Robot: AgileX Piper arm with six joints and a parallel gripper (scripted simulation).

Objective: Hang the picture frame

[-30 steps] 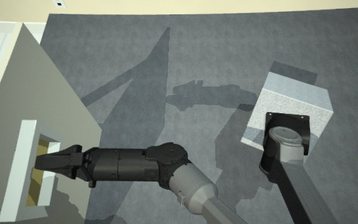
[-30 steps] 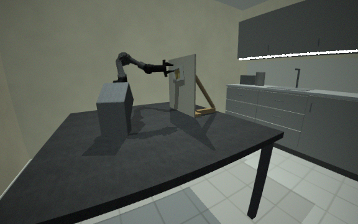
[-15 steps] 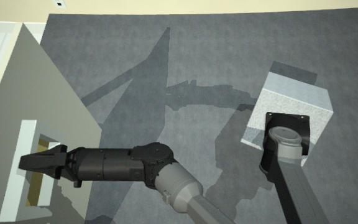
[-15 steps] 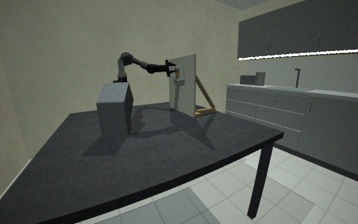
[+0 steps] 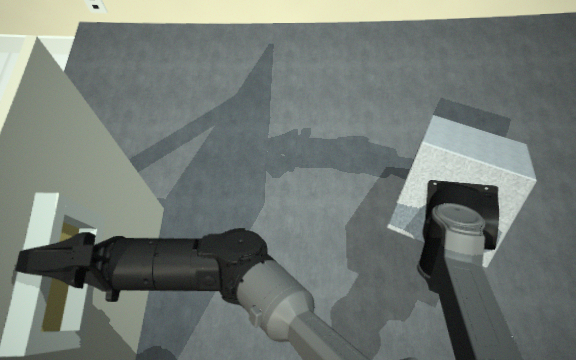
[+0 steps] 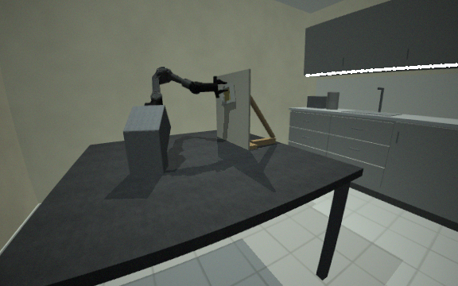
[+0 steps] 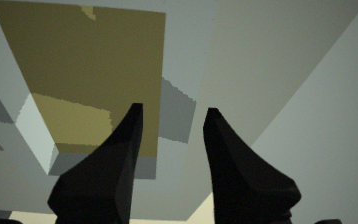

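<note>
The picture frame point(image 5: 43, 277), pale with an ochre centre, hangs against the grey upright board point(image 5: 63, 165) at the left. My gripper point(image 5: 22, 266) reaches across the front of the frame, with its fingers open. In the wrist view the ochre panel point(image 7: 95, 75) fills the upper left. The frame's pale side rail point(image 7: 185, 60) runs up between and beyond my fingertips. I cannot tell whether the fingers touch the rail. In the side view my gripper point(image 6: 222, 88) is at the frame point(image 6: 229, 96) near the board's top. The screw is hidden.
The arm's base sits on a pale block point(image 5: 463, 185), also seen in the side view point(image 6: 147, 137). A wooden brace point(image 6: 264, 125) props the board from behind. The dark table edge point(image 6: 229, 222) is close to the board. Kitchen cabinets point(image 6: 392, 139) stand to the right.
</note>
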